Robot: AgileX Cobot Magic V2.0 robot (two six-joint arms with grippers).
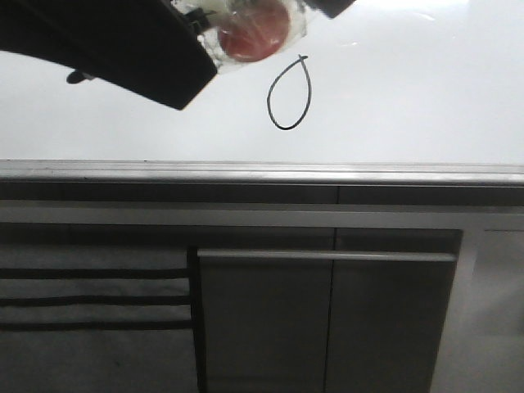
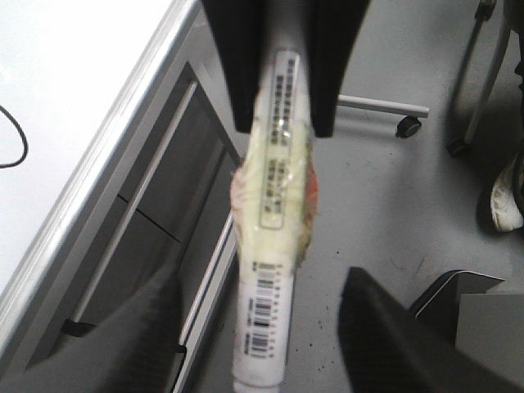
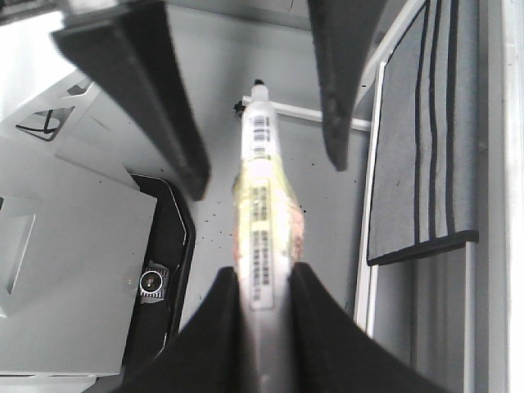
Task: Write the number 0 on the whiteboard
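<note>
The whiteboard fills the top of the front view and bears the number 0, a thin black loop with a tick at its top. The marker, white with barcode labels and a yellowish taped wad, hangs off the board's edge over the floor. My right gripper is shut on its body. My left gripper is open, its fingers wide apart on either side of the marker's end, not touching it. In the front view the taped wad and black gripper parts sit up and left of the 0.
A grey metal rail edges the board. Below are dark grey cabinet panels with a bar handle and a grey striped mat. The floor holds a caster, a shoe and a black tray.
</note>
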